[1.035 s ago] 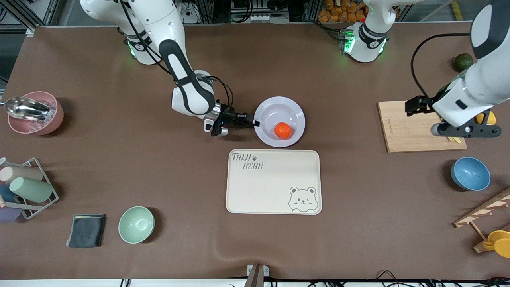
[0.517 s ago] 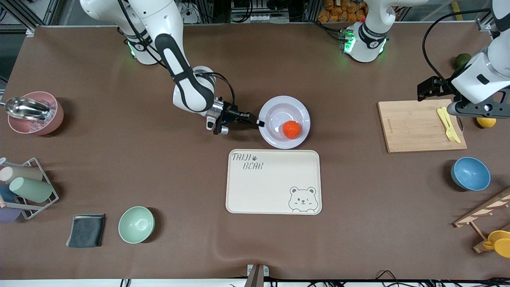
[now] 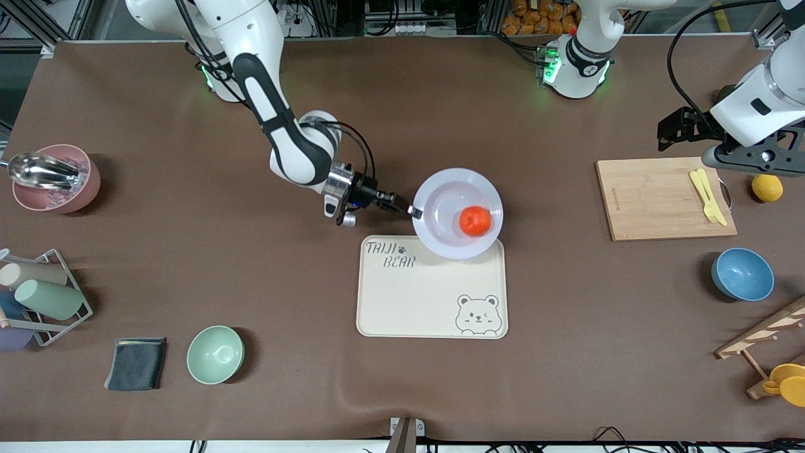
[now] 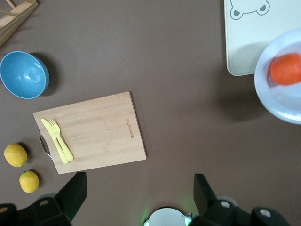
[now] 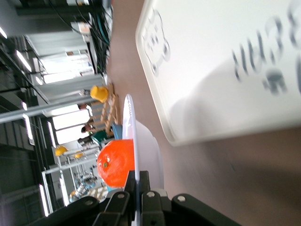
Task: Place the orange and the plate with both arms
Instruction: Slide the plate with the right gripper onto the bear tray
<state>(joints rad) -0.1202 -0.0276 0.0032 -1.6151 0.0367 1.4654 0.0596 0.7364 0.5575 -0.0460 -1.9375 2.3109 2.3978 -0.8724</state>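
My right gripper [image 3: 412, 211] is shut on the rim of the white plate [image 3: 440, 189], at the edge toward the right arm's end. The plate is held off the table and overlaps the far edge of the cream bear tray [image 3: 431, 296]. The orange [image 3: 475, 221] lies in the plate's well. In the right wrist view the fingers [image 5: 146, 188] pinch the thin plate edge [image 5: 130, 136], with the orange [image 5: 115, 161] just past them. My left gripper [image 3: 751, 157] hangs open and empty above the far corner of the cutting board [image 3: 654, 198]. The left wrist view also shows the plate [image 4: 282, 101] and the orange [image 4: 285, 68].
A yellow fork [image 3: 707, 195] lies on the board, a lemon [image 3: 767, 187] beside it. A blue bowl [image 3: 742, 274] and a wooden rack [image 3: 764, 333] are at the left arm's end. A pale green bowl [image 3: 215, 354], grey cloth [image 3: 136, 363], cup rack [image 3: 38, 296] and pink bowl [image 3: 53, 179] are at the right arm's end.
The right gripper has carried the plate with the orange toward the front camera and the left arm's end, onto the tray's far edge. The left arm has drawn back off the board.
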